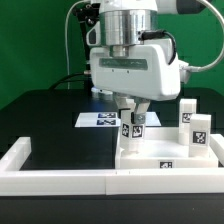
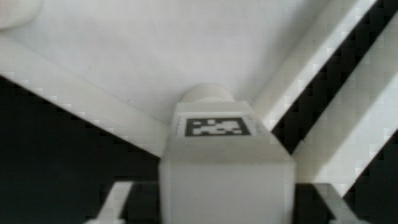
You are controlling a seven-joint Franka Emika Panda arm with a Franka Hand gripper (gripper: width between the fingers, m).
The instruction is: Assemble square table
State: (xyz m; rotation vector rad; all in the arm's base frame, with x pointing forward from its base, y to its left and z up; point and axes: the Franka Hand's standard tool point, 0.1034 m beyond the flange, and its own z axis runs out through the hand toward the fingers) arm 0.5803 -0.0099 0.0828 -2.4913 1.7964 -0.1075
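On the black table, a long white rim wall is laid along the near edge, seemingly as a stop against which parts can be braced. Pushed into its corner, the large white tabletop slab is kept flat so that legs can be fitted from above. Behind it, the marker board is left flat and untouched. Two block legs are stood upright at the slab's two corners on the exterior view's right. A third leg is clamped upright between the partly closed fingers, just over the slab, probably for seating into a corner.
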